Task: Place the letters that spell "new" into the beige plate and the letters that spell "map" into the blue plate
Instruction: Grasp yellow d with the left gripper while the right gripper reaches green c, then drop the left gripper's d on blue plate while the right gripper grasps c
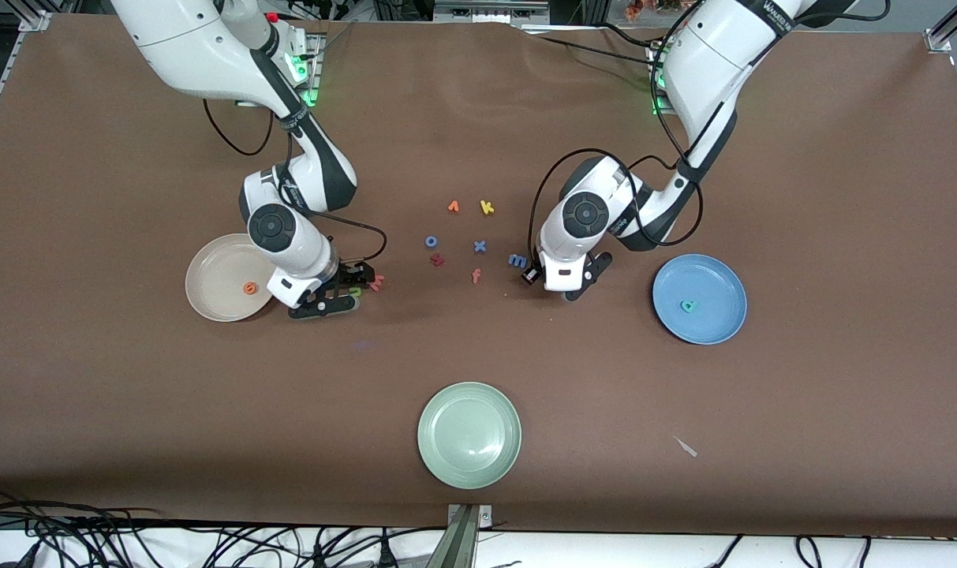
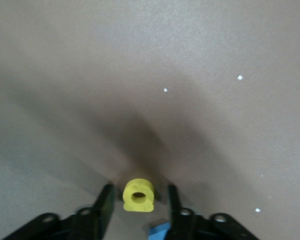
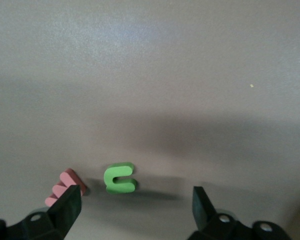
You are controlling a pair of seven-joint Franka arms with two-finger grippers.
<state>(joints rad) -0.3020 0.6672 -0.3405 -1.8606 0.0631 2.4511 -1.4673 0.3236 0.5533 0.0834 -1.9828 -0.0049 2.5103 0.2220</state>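
Note:
The beige plate point(image 1: 210, 272) holds the orange e point(image 1: 250, 288). Beside it, my right gripper point(image 1: 342, 290) point(image 3: 135, 192) stands open low over the table, with the green n point(image 3: 120, 177) point(image 1: 356, 292) lying loose between its fingers. The pinkish-red w point(image 3: 65, 186) point(image 1: 377, 282) lies just outside one fingertip. The blue plate point(image 1: 719, 276) holds the teal letter point(image 1: 688, 305). My left gripper point(image 1: 569, 290) point(image 2: 140, 190) is down at the table with the yellow rounded letter point(image 2: 138, 195) between its fingers, a gap on each side. The blue m point(image 1: 517, 259) point(image 2: 160, 232) lies beside it.
Between the arms lie an orange v-shaped letter point(image 1: 453, 207), a yellow k point(image 1: 487, 207), a blue o point(image 1: 431, 241), a blue x point(image 1: 480, 246), a dark red letter point(image 1: 437, 259) and an orange f point(image 1: 476, 275). A pale green plate point(image 1: 469, 435) sits nearest the front camera.

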